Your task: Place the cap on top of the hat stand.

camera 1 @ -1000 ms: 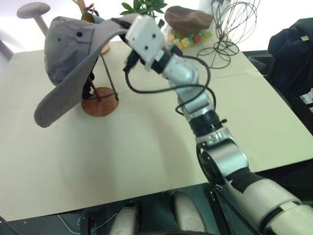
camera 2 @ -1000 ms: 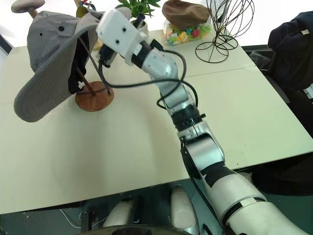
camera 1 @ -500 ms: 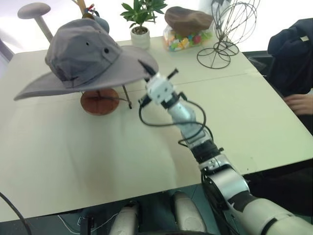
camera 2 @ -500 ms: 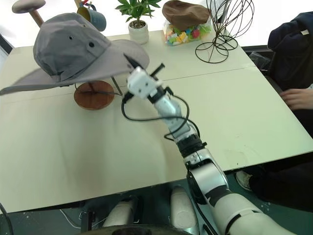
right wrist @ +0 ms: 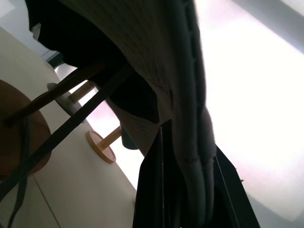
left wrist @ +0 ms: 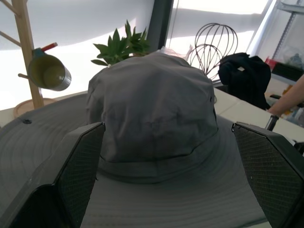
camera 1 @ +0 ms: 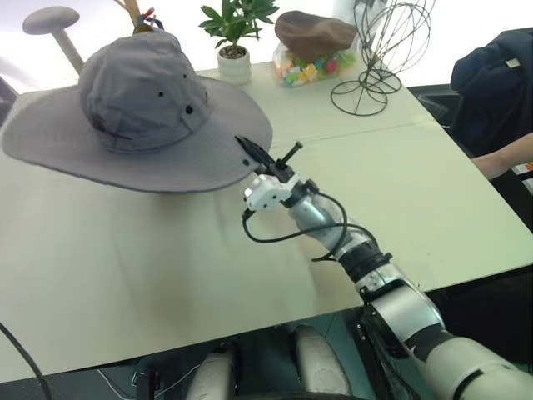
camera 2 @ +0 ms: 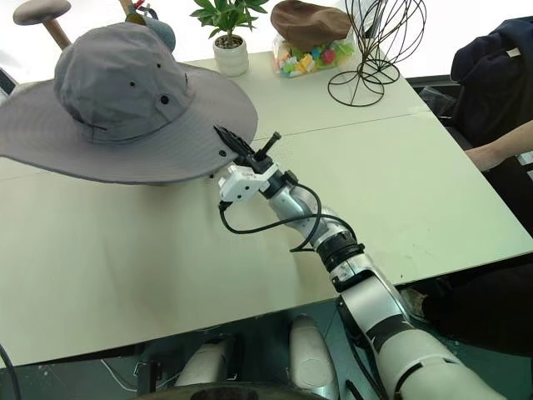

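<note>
The grey wide-brimmed cap (camera 1: 137, 92) lies level over the hat stand, which it hides in the eye views. My right gripper (camera 1: 250, 152) is shut on the near right edge of the brim. Seen from below in the right wrist view, the brim (right wrist: 185, 95) is pinched between the black fingers. That view also shows the hat stand's reddish-brown base (right wrist: 33, 142) and its slanted stem running up into the dark crown; the disc top is hidden. My left gripper (left wrist: 166, 128) is open, its fingers (left wrist: 80, 171) wide apart beside the crown (left wrist: 152, 109) and apart from it.
Along the table's far edge stand a grey padded-top stand (camera 1: 52, 21), a potted plant (camera 1: 235, 33), a brown cap (camera 1: 315, 32) on a sweets container and a wire-frame stand (camera 1: 379, 50). A mug (left wrist: 47, 73) hangs on a wooden rack. A person's arm (camera 1: 500, 158) reaches in at right.
The cap has swung from steeply tilted to level and come down over the stand. My right gripper moved down with the brim, still shut on it. A person's arm appeared at right.
</note>
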### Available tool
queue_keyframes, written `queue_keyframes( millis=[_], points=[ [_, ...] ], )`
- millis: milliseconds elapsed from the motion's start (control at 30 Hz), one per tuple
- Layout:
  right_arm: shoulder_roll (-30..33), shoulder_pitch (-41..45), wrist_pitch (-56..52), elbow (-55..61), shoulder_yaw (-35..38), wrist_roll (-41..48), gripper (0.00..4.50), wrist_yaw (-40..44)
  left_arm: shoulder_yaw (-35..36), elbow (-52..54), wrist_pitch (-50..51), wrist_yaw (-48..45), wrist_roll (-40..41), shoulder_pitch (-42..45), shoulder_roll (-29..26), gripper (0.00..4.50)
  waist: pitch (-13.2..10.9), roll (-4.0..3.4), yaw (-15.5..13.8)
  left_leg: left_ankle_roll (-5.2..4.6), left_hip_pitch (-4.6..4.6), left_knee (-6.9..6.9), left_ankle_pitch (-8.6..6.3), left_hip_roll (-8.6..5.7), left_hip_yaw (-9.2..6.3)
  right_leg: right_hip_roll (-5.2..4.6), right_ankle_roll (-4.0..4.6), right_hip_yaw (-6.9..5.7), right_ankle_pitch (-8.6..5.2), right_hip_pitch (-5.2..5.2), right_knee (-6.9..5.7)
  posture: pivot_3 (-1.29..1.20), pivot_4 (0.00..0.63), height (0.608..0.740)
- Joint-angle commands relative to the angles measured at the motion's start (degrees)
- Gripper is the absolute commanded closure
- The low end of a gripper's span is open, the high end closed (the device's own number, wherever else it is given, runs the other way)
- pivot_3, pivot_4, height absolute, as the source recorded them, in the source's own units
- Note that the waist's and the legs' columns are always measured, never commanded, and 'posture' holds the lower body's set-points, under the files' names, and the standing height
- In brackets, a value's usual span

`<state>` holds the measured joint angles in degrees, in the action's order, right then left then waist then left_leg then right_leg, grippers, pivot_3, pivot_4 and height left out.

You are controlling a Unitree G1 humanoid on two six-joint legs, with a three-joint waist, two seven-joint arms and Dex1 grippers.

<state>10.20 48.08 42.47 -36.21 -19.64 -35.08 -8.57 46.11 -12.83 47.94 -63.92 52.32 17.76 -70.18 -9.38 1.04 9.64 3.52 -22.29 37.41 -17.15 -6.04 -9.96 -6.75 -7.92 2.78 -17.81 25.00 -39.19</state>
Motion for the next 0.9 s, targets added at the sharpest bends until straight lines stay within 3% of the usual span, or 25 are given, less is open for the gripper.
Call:
queue_keyframes(
  millis=[33, 133, 333, 500, 600, 700, 900],
  points=[
    [0.3, 1.5, 1.0, 0.8, -0.6, 2.2, 4.2, 3.2, 1.2, 0.9, -1.3, -0.6, -0.9, 0.9, -1.2, 0.0, 0.0, 0.01, 0.0, 0.0, 0.0, 0.0, 0.0, 0.0, 0.0, 0.0, 0.0, 0.0, 0.0, 0.0, 0.0, 0.0, 0.15, 0.74],
    [0.4, 1.2, 0.6, 0.9, -1.0, 2.6, 3.19, 5.4, 1.3, 1.3, -1.1, -0.9, -1.3, 0.7, -0.8, 0.0, 0.0, 0.01, 0.0, 0.0, 0.0, 0.01, 0.0, 0.0, 0.0, 0.0, 0.0, 0.0, 0.0, -0.01, 0.0, 0.0, 0.15, 0.74],
    [2.8, -1.7, -1.7, 7.8, 0.3, 4.2, 0.08, 9.3, 0.8, 2.0, -0.9, -1.2, -1.7, 0.8, -0.3, 0.0, 0.0, 0.01, -0.1, 0.0, 0.0, 0.01, 0.0, 0.0, -0.01, -0.01, 0.0, 0.0, 0.0, -0.01, 0.0, 0.0, 0.15, 0.74],
    [8.7, -6.8, -4.5, 16.6, 2.6, 6.8, 0.02, 14.5, -0.5, 1.8, -1.5, -1.5, -2.3, 1.4, 0.0, 0.0, 0.0, 0.01, -0.7, 0.0, 0.0, 0.04, 0.0, -0.01, 0.0, -0.01, 0.0, 0.0, 0.0, -0.01, 0.0, 0.0, 0.15, 0.74],
    [14.3, -11.8, -7.6, 23.5, 4.8, 13.0, 0.02, 21.9, -1.0, 1.8, -2.4, -1.9, -3.4, 1.0, -0.1, 0.0, 0.0, 0.01, -1.0, -0.01, 0.0, 0.06, 0.0, -0.02, 0.01, -0.03, 0.0, 0.0, 0.0, -0.04, 0.0, 0.0, 0.15, 0.74],
    [21.0, -17.0, -14.4, 31.8, 7.6, 24.7, 0.02, 33.5, -0.9, 1.4, -3.3, -2.2, -4.6, 0.6, -0.3, 0.0, 0.0, 0.01, -1.2, -0.03, 0.0, 0.13, -0.02, -0.04, 0.01, -0.05, 0.0, 0.0, 0.0, -0.11, 0.03, 0.0, 0.15, 0.74],
    [39.1, -22.3, -49.3, 45.8, 20.8, 59.2, 0.02, 57.2, 0.6, 1.2, -6.4, -4.8, -8.6, -4.0, -0.5, 0.0, 0.0, -0.06, -2.5, -0.19, 0.0, 0.26, -0.11, 0.0, 0.14, -0.06, 0.02, 0.04, 0.02, -0.17, 0.06, 0.0, 0.15, 0.74]
  ],
)
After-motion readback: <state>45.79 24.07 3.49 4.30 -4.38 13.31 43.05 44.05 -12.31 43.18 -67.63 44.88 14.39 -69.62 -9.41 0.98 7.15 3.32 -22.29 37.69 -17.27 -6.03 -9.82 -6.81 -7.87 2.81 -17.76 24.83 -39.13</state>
